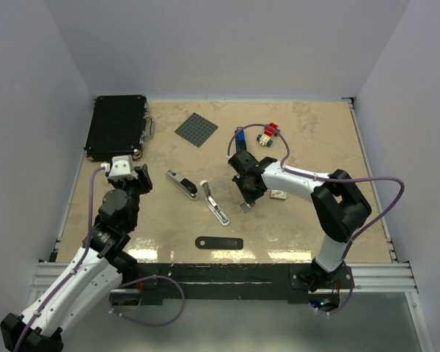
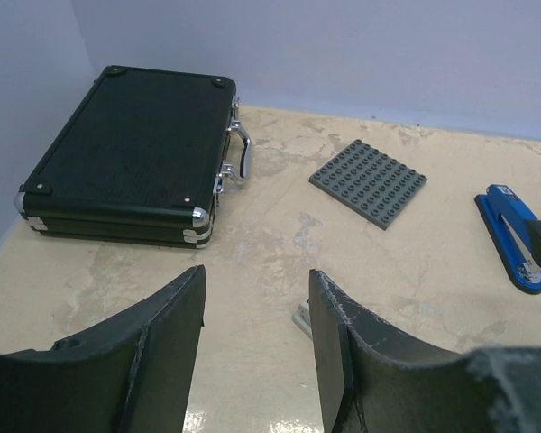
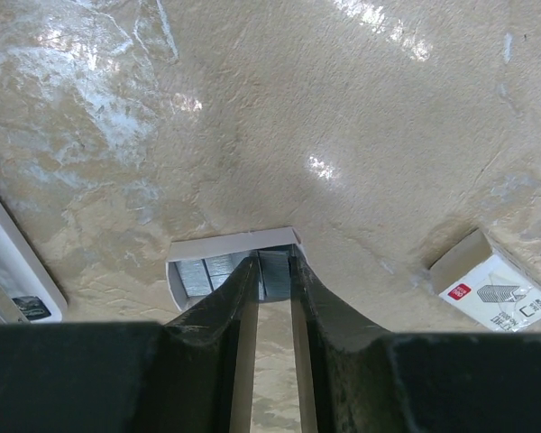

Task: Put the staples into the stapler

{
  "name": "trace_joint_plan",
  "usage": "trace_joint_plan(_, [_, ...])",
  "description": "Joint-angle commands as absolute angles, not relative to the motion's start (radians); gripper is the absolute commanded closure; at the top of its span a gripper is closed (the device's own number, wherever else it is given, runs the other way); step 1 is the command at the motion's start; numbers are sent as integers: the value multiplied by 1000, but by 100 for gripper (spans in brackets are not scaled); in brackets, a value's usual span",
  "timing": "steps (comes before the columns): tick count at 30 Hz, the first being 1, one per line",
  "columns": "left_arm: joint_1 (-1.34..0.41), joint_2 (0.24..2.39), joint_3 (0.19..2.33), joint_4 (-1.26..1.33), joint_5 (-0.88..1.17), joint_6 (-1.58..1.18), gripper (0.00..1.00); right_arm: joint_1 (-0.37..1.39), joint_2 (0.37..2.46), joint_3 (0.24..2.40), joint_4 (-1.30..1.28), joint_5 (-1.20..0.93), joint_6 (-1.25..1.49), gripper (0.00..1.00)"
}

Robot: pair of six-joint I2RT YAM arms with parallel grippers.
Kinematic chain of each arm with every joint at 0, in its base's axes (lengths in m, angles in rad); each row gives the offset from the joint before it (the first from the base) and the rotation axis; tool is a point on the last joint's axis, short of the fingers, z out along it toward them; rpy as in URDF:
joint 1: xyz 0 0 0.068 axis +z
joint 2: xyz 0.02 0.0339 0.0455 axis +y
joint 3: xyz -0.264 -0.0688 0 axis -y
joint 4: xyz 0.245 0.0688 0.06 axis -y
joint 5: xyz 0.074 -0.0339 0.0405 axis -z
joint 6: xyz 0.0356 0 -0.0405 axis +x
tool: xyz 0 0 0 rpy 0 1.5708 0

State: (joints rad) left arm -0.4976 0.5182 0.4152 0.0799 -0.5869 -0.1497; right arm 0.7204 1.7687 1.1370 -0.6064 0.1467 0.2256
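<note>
Beige marbled tabletop (image 1: 161,220) bears the staples (image 3: 198,273) between pale lavender walls (image 1: 227,44).

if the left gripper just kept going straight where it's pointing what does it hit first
Probably the back wall: the open left gripper aims over the gap between the black case and the grey baseplate. A small metal end sits close by one finger; depth is unclear.

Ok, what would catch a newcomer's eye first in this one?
The right gripper, fingertips down in a small open tray of staples at mid-table. Just left of it a silver and white stapler lies opened up, and a black case fills the far left corner.
</note>
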Motion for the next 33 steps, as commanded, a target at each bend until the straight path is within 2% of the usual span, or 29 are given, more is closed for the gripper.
trace_joint_plan(1, [-489,520,460,95,-580,-167,46,726,1749,1166,-615,118,232,85])
trace_joint_plan(16, [-489,518,460,92,-577,-167,46,724,1695,1195,-629,118,239,94])
trace_joint_plan(23, [-489,517,460,94,-574,-167,46,726,1712,1183,-629,123,244,90])
trace_joint_plan(30, [-489,517,460,92,-572,-167,46,753,1721,1187,-638,141,275,77])
trace_joint_plan(33, [-489,517,460,91,-572,-167,46,768,1741,1195,-652,176,291,75])
